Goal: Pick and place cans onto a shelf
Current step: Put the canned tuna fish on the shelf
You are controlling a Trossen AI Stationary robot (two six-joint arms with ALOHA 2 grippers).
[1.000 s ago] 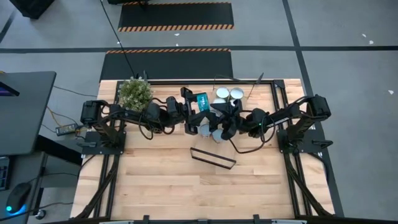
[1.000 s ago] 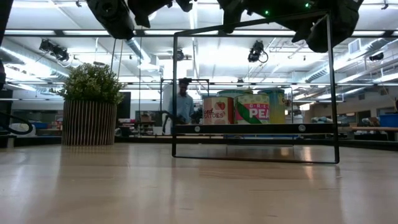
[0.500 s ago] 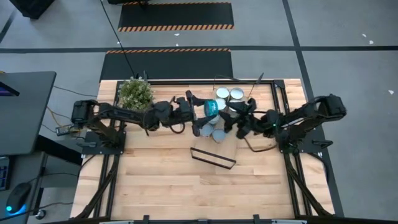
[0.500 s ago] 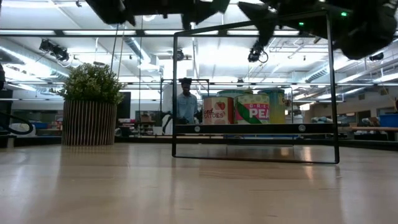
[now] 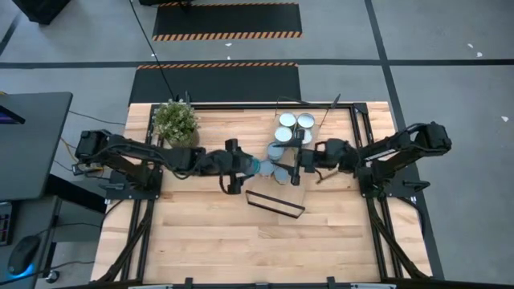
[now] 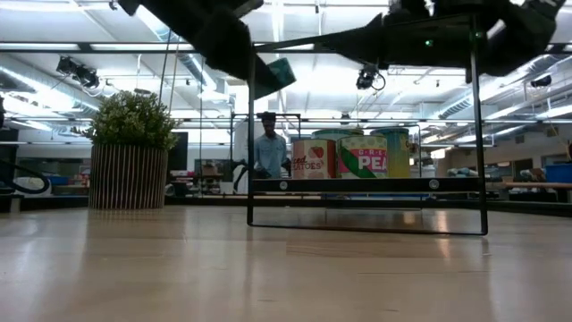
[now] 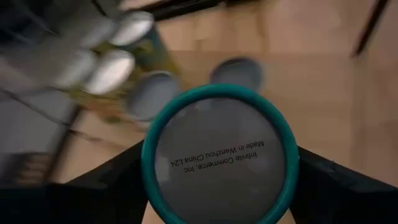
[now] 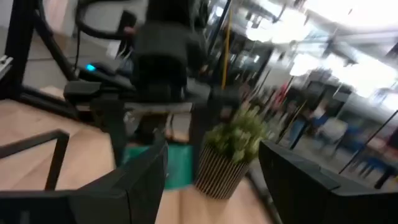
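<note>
My left gripper [image 5: 247, 166] grips a teal-rimmed can [image 7: 219, 155], held in the air just left of the shelf; it also shows high in the low view [image 6: 281, 72]. The shelf [image 6: 366, 185] is a clear panel in a black wire frame [image 5: 275, 201]. Several cans with pale round tops [image 5: 295, 121] stand about it, some under my arms [image 5: 279, 150]. My right gripper [image 8: 214, 180] is open and empty above the shelf [image 5: 295, 166], pointing level toward the table's left. My left gripper pinches the can's round side [image 7: 148, 177] between its two fingers [image 7: 112, 186], one on each side. The can's flat printed end faces the wrist, so its axis lies along the fingers. The fingers come from the table's left, slanting down. The can is lifted clear.
A potted green plant [image 5: 175, 120] stands at the table's far left. Bare wood lies toward the near edge [image 5: 257, 249]. A person [image 6: 266, 152] stands in the room beyond the table. A desk with a monitor [image 5: 28, 140] is left of the table.
My left gripper has carried the teal can toward the table's near edge and down, so that it now shows in the low view, and has tipped it. My right gripper has drawn back toward the table's right, then come a little left again, above the shelf.
</note>
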